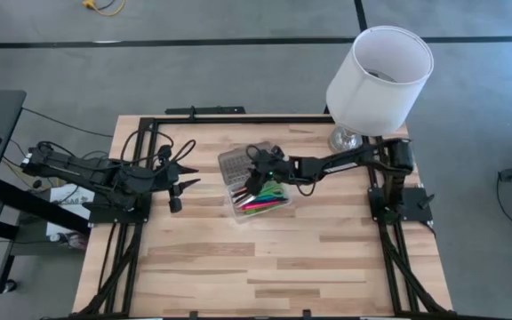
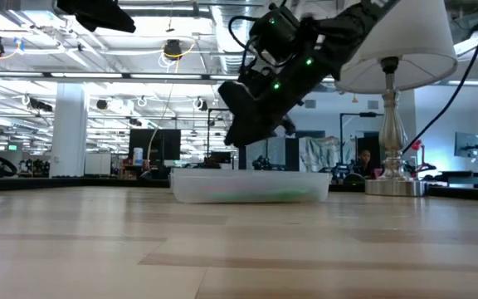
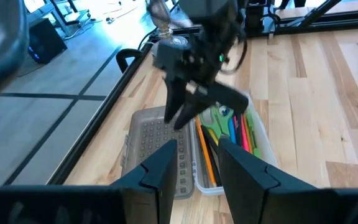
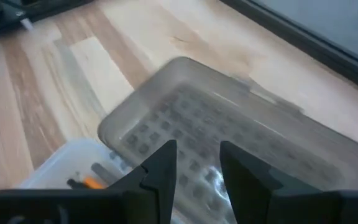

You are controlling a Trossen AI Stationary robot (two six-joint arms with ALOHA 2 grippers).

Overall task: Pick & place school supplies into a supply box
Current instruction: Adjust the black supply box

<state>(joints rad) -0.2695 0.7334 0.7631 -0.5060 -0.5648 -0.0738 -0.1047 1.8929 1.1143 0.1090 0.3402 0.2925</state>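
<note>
Two arms, right gripper (image 1: 254,182) open over supply box (image 1: 238,212), lid (image 4: 229,155) ribbing wrist-visible, left gripper (image 1: 188,174) open, waiting.

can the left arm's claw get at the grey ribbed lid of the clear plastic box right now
Probably not cleanly. The grey ribbed lid lies open beside the clear plastic box, facing the left claw, which is open and off to the side, but the right claw hangs low right over lid and box, crowding the approach.
</note>
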